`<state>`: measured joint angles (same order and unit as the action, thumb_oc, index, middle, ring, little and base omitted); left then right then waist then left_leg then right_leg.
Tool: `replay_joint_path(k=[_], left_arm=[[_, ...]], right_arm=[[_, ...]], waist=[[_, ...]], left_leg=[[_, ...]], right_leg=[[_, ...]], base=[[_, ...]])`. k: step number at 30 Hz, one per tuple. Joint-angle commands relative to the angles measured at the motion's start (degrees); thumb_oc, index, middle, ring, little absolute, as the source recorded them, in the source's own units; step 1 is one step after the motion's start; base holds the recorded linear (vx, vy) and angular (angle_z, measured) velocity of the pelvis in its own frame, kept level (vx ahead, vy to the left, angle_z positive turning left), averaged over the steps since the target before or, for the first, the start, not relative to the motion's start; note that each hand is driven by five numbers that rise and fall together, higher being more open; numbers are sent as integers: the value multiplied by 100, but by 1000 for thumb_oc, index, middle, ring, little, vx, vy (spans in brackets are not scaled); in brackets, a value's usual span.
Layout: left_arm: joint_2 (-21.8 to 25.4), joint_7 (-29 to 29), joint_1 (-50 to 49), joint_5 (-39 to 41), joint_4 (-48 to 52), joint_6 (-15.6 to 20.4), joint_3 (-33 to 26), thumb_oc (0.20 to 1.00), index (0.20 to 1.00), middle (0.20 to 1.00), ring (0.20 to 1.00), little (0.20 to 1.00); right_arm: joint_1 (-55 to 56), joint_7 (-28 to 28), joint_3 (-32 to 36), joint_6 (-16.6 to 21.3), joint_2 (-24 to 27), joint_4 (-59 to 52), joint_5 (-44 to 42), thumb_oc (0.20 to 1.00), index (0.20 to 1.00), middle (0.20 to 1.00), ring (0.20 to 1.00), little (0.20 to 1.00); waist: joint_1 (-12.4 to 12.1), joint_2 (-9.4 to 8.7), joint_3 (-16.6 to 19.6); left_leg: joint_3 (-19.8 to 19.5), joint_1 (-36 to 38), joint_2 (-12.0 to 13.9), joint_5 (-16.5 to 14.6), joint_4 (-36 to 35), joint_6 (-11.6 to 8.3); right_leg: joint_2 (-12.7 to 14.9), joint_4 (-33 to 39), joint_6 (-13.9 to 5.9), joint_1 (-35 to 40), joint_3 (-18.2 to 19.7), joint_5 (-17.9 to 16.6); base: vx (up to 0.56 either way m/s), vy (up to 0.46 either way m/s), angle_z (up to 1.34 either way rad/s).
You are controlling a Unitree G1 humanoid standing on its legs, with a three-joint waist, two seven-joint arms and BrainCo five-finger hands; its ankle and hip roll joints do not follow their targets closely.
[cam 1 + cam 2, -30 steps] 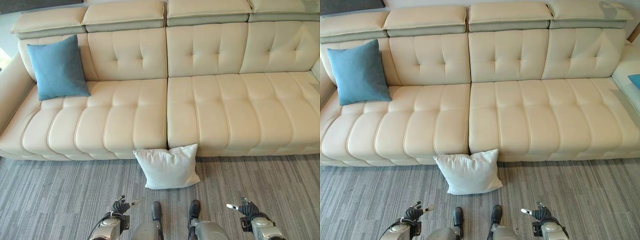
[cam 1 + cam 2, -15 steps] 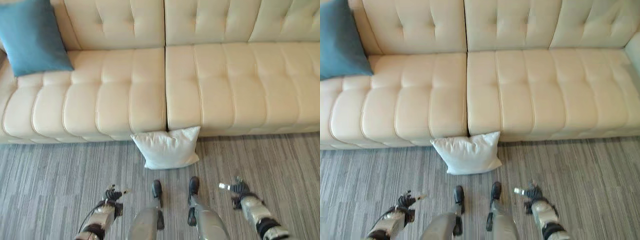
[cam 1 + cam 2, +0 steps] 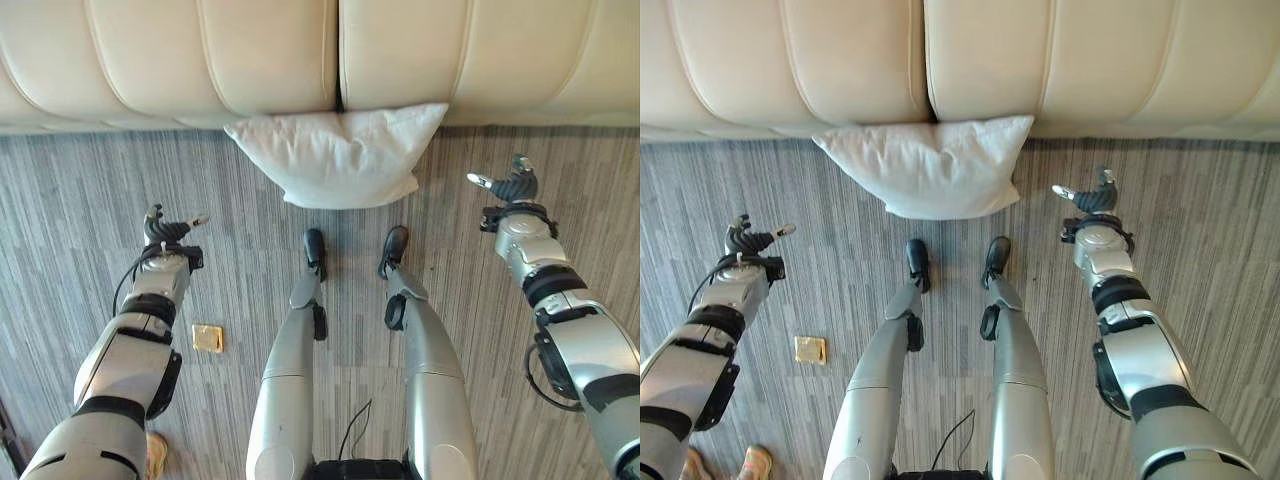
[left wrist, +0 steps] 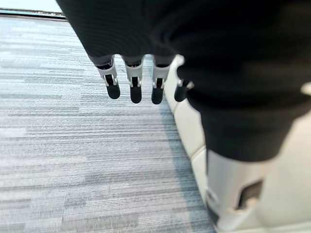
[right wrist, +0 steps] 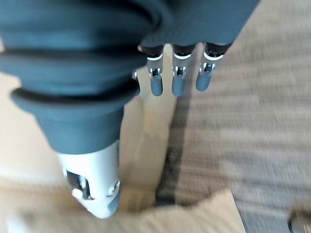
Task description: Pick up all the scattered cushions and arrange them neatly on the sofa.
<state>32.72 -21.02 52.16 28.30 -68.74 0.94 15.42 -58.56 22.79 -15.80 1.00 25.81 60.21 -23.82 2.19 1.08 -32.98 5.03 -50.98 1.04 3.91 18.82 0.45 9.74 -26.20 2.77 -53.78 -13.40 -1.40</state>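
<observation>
The cream sofa, which a second before had filled your view from headrests to seat, had shrunk to the front edge of its cushions along the top of the head views; your camera had tipped down and forward, so the whole scene had slid, not the furniture. The blue cushion that had stood propped at the sofa's left end had dropped out of frame with that tilt. The grey striped carpet now took most of the picture.

The white cushion lay where it had been, on the carpet with its top edge tucked against the sofa base at the seam between the two seats, just ahead of you and between your arms. By the look of it, you had leaned in for the pickup, which had not yet begun.

Your left hand hung over the carpet well to the left of the cushion, fingers hanging loosely straight and spread, holding nothing and touching nothing. Your right hand was nearer, off the cushion's right corner, fingers likewise relaxed and empty. A small tan square sat on the carpet by your left forearm.
</observation>
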Motion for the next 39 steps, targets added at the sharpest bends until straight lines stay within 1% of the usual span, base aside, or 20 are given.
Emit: replay_joint_path(k=[1, 9, 10, 11, 12, 13, 14, 18, 20, 21, 24, 25, 26, 28, 29, 33, 36, 37, 38, 39], left_arm=[[7, -257, 45, 18, -108, 50, 64, 1000, 1000, 1000, 1000, 1000], [-431, -668, 997, -74, 889, 512, 644, 1000, 1000, 1000, 1000, 1000], [-671, -805, 1201, -133, 1343, 713, 831, 1000, 1000, 1000, 1000, 1000], [-779, -786, 1244, -131, 1431, 749, 891, 1000, 1000, 1000, 1000, 1000], [-911, -769, 1271, -53, 1615, 830, 953, 1000, 1000, 1000, 1000, 1000], [-1063, -748, 1280, 7, 1858, 889, 1038, 329, 329, 329, 329, 329], [-1274, -757, 1243, 76, 2034, 915, 1059, 200, 200, 200, 200, 200], [-2030, -371, 926, 1037, 2563, 1078, 1029, 200, 200, 200, 200, 200], [-2178, -329, 849, 1152, 2622, 1082, 1031, 200, 200, 200, 200, 200], [-2475, -278, 709, 1550, 2733, 1171, 935, 200, 200, 200, 200, 200], [-2671, -242, 463, 1691, 3048, 1225, 836, 200, 200, 200, 200, 200], [-2674, -251, 437, 1685, 3067, 1220, 842, 200, 200, 200, 200, 200], [-2534, -324, 102, 1317, 3554, 1202, 765, 200, 200, 200, 200, 200], [-2455, -334, -63, 1160, 3747, 1157, 752, 200, 200, 200, 200, 200], [-2203, -400, -266, 756, 4020, 1090, 693, 200, 200, 200, 200, 200], [-1853, -355, -1203, 23, 4707, 953, 511, 200, 200, 200, 200, 200], [-1738, -231, -2044, -321, 5165, 888, 385, 200, 200, 200, 200, 200], [-1738, -231, -2046, -321, 5166, 887, 385, 200, 200, 200, 200, 200], [-1719, -134, -2591, -422, 5371, 884, 254, 200, 200, 200, 200, 200], [-1719, -135, -2593, -422, 5373, 883, 254, 200, 200, 200, 200, 200]], right_arm=[[205, 257, -231, 232, -114, -113, -174, 1000, 1000, 1000, 1000, 1000], [-259, 474, -477, 951, -547, -1131, -392, 1000, 1000, 1000, 1000, 1000], [-462, 452, -583, 1197, -635, -1420, -472, 1000, 1000, 1000, 1000, 1000], [-543, 452, -608, 1252, -678, -1473, -517, 407, 407, 407, 407, 407], [-611, 471, -640, 1323, -774, -1580, -532, 200, 200, 200, 200, 200], [-645, 409, -624, 1431, -917, -1746, -697, 200, 200, 200, 200, 200], [-640, 400, -631, 1458, -992, -1858, -704, 200, 200, 200, 200, 200], [-423, 359, -446, 1560, -1272, -2320, -742, 200, 200, 200, 200, 200], [-360, 355, -394, 1585, -1313, -2320, -779, 200, 200, 200, 200, 200], [-226, 319, -204, 1688, -1428, -2327, -1015, 200, 200, 200, 200, 200], [45, 260, -16, 1742, -1514, -2465, -1131, 200, 200, 200, 200, 200], [69, 261, -16, 1739, -1514, -2480, -1129, 200, 200, 200, 200, 200], [500, 160, 52, 1723, -1468, -2764, -1093, 200, 200, 200, 200, 200], [718, 99, 39, 1663, -1436, -2874, -1018, 200, 200, 200, 200, 200], [1023, 72, 64, 1625, -1331, -3111, -903, 200, 200, 200, 200, 200], [1938, -152, 90, 1420, -1169, -3571, -552, 200, 200, 200, 200, 200], [2744, -340, 105, 1214, -1070, -3927, -165, 200, 200, 200, 200, 200], [2746, -339, 105, 1213, -1071, -3929, -164, 200, 200, 200, 200, 200], [3249, -476, 111, 1114, -1027, -4093, 74, 200, 200, 200, 200, 200], [3251, -475, 111, 1113, -1028, -4095, 75, 200, 200, 200, 200, 200]], waist=[[97, -35, 394], [106, -27, 428], [95, -40, 463], [101, -49, 533], [88, -69, 522], [78, -80, 558], [67, -94, 579], [106, -130, 656], [114, -132, 693], [117, -132, 721], [124, -110, 822], [120, -109, 818], [99, -88, 854], [100, -91, 839], [82, -84, 791], [48, -105, 853], [32, -146, 932], [32, -146, 916], [13, -179, 1071], [13, -179, 1053]], left_leg=[[112, -595, 101, -982, 1203, -192], [-3, -1972, -42, -1345, 2497, -115], [-69, -2188, -94, -1430, 2777, -88], [-71, -2352, -116, -1458, 2923, -75], [-90, -2354, -125, -1508, 3014, -66], [-99, -2458, -150, -1546, 3155, -44], [-91, -2480, -154, -1576, 3207, -36], [-142, -2395, -233, -1609, 3193, -30], [-151, -2377, -248, -1585, 3137, -25], [-175, -2200, -257, -1553, 2963, -43], [-185, -1970, -279, -1461, 2635, -54], [-187, -1925, -278, -1442, 2588, -56], [-215, -1412, -253, -1314, 2022, -91], [-221, -1168, -234, -1258, 1799, -100], [-228, -731, -218, -1165, 1426, -155], [-249, 347, -209, -862, 482, -213], [-233, 1376, -173, -648, -259, -224], [-234, 1402, -172, -644, -273, -224], [-198, 2065, -131, -511, -801, -258], [-200, 2094, -131, -505, -818, -259]], right_leg=[[158, -705, -622, -568, 720, 735], [162, -1950, -547, -1913, 924, 1120], [173, -2249, -529, -2145, 957, 1229], [175, -2418, -515, -2305, 983, 1270], [159, -2482, -498, -2318, 1006, 1308], [161, -2624, -479, -2432, 1029, 1347], [148, -2670, -468, -2468, 1051, 1377], [70, -2651, -450, -2400, 1114, 1396], [63, -2605, -450, -2391, 1116, 1376], [27, -2453, -464, -2229, 1145, 1353], [14, -2136, -482, -2007, 1143, 1261], [11, -2090, -482, -1960, 1136, 1242], [-3, -1561, -524, -1439, 1091, 1095], [-7, -1327, -544, -1184, 1064, 1029], [-31, -972, -577, -725, 984, 950], [-91, -26, -657, 371, 793, 668], [-130, 791, -719, 1448, 671, 410], [-132, 807, -719, 1475, 668, 404], [-150, 1300, -780, 2143, 567, 272], [-151, 1316, -780, 2173, 563, 266]], base=[[78, 59, 2], [73, 17, 1], [67, 4, 1], [74, 1, 5], [48, 15, 11], [34, 15, 10], [29, 7, 5], [-2, 0, 1], [-33, -18, -4], [-58, -26, -4], [-53, -11, 0], [-93, -27, -3], [-82, -26, -3], [-77, -20, -5], [-69, -2, -8], [-27, -15, -6], [32, -28, -3], [75, -53, -11], [59, -43, -15], [99, -68, -13]])
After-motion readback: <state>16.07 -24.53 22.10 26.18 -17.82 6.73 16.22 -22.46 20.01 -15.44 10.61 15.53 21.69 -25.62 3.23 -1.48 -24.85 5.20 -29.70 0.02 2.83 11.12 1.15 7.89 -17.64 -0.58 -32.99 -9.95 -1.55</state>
